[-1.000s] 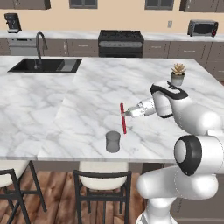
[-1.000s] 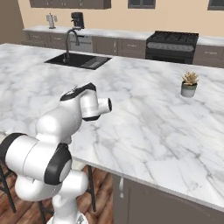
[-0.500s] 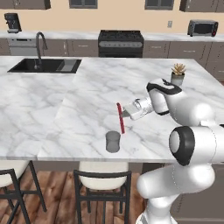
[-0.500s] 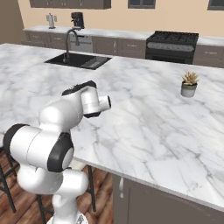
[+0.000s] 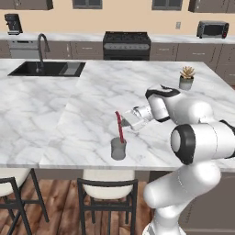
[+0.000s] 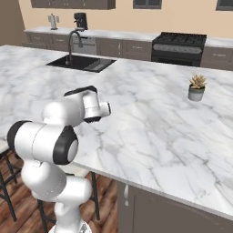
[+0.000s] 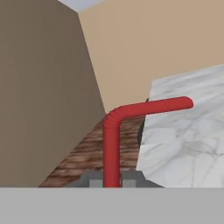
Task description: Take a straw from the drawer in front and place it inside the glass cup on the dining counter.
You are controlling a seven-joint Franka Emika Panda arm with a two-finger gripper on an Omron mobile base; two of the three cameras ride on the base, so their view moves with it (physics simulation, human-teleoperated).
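Red straw (image 5: 120, 128) is held in the closed gripper (image 5: 130, 120) at frame centre, its lower end entering the glass cup (image 5: 118, 148). Insertion seems under way; lowering and release are called for next.

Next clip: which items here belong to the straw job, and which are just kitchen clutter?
Job items:
straw, held in the end effector
glass cup
dining counter

Just around:
potted plant
sink
faucet
stove
microwave
coffee maker
stools
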